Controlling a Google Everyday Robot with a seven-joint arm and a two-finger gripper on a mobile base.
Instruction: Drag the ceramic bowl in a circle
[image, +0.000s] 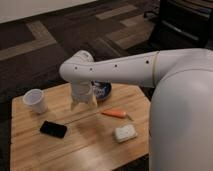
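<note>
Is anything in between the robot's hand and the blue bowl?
Nothing visible is. The gripper is well above the table, hiding part of the ceramic bowl. The white cup and carrot lie apart.

The robot's white hand (83, 103) is well above the light wooden table (85, 152), hiding the near-left side of the round dark-blue glazed ceramic bowl (103, 90). The thick white arm (125, 69) passes over the bowl. To the bowl's left stands a plain white cylindrical cup (35, 100), with bare wood between. Just in front of the bowl lies an orange carrot (114, 113), and beyond that a white rectangular block (125, 133). A flat black phone (53, 129) lies front-left, well apart from the bowl. The table's far edge is close behind the bowl.
</note>
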